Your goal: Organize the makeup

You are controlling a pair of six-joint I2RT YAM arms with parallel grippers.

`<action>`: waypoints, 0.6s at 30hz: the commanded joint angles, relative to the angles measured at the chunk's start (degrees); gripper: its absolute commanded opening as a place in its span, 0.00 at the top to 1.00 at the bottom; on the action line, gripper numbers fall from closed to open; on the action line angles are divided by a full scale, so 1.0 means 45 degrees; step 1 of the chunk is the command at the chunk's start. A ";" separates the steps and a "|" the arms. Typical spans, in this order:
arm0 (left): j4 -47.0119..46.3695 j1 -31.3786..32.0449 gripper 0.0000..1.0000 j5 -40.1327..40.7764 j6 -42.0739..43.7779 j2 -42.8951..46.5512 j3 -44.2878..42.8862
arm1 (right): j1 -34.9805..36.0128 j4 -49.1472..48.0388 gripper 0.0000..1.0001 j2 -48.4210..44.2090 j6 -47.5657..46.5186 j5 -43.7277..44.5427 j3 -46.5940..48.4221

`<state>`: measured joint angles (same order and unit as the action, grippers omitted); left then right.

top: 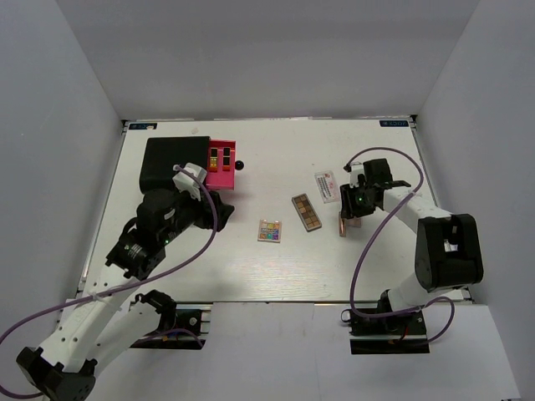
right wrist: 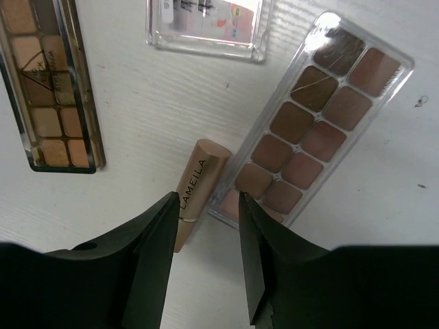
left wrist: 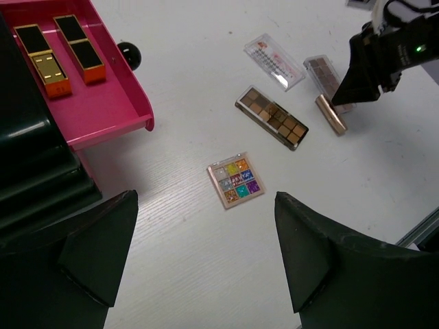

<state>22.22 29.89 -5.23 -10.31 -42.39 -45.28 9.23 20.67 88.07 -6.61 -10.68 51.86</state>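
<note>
Two lipsticks, gold-black [left wrist: 45, 63] and red-black [left wrist: 81, 49], lie in the open pink drawer [left wrist: 103, 110]. On the table lie the multicoloured square palette [left wrist: 236, 179], long brown eyeshadow palette [left wrist: 272, 118], white red-printed packet [left wrist: 274, 62], pinkish flat case [right wrist: 322, 116] and rose-gold tube [right wrist: 199, 185]. My left gripper [left wrist: 206, 267] hangs open and empty over bare table, between the drawer and the square palette. My right gripper [right wrist: 206, 205] is open just above the tube's far end and the case's corner, holding nothing.
The large black box [top: 171, 160] stands at the back left, its pink drawer [top: 221, 167] pulled out toward the middle with a black knob [top: 240, 164] beside it. Grey walls close in three sides. The right arm's cable [top: 368, 242] loops over the table's right part.
</note>
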 commanded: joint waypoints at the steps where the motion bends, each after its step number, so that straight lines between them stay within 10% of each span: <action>1: -0.0250 -0.0021 0.09 0.0050 0.0103 0.0338 0.0081 | 0.0174 0.0290 0.54 0.0369 -0.0191 0.0147 -0.0137; 18: -0.0230 -0.0021 0.08 -0.0028 0.0064 0.0182 0.0101 | 0.0780 0.0622 0.54 0.1131 -0.0386 -0.0478 -0.0020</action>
<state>21.82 29.89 -5.23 -10.31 -41.69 -45.23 11.97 21.06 91.00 -7.18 -11.05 51.66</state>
